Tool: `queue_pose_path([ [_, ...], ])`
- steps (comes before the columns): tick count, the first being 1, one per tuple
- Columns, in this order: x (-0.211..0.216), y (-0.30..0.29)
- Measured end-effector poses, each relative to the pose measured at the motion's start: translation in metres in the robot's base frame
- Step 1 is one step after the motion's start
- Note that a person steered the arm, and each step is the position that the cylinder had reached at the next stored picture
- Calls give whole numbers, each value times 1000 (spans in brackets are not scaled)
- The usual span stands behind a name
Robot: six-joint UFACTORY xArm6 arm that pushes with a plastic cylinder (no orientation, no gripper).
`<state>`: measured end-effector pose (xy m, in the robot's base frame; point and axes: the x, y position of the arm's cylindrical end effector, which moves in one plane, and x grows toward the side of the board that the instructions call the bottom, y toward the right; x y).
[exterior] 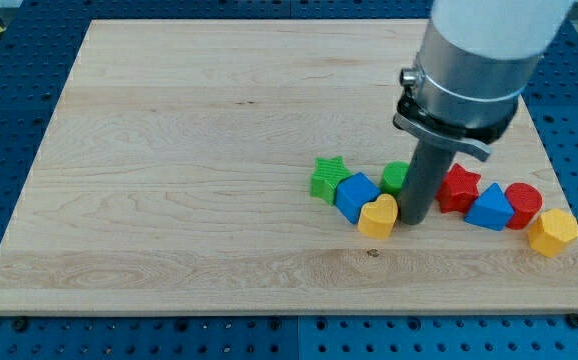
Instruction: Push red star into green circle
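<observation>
The red star (458,188) lies at the view's lower right, just right of my rod. The green circle (395,177) is partly hidden behind the rod, just left of it. My tip (415,221) rests on the board between the two, right next to the yellow heart (378,215) and a little left of and below the red star. The rod stands between the red star and the green circle.
A green star (327,178) and a blue cube (356,194) sit left of the green circle. A blue triangle (489,209), a red cylinder (522,203) and a yellow hexagon (553,232) trail to the right, near the wooden board's (189,150) right edge.
</observation>
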<state>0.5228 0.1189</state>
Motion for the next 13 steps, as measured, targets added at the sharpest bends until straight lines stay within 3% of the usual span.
queue_pose_path([
  [1, -8, 0],
  [4, 48, 56],
  [5, 71, 89],
  [7, 88, 225],
  [8, 71, 225],
  [9, 10, 215],
  [10, -4, 206],
  [11, -3, 158],
  [13, -3, 145],
])
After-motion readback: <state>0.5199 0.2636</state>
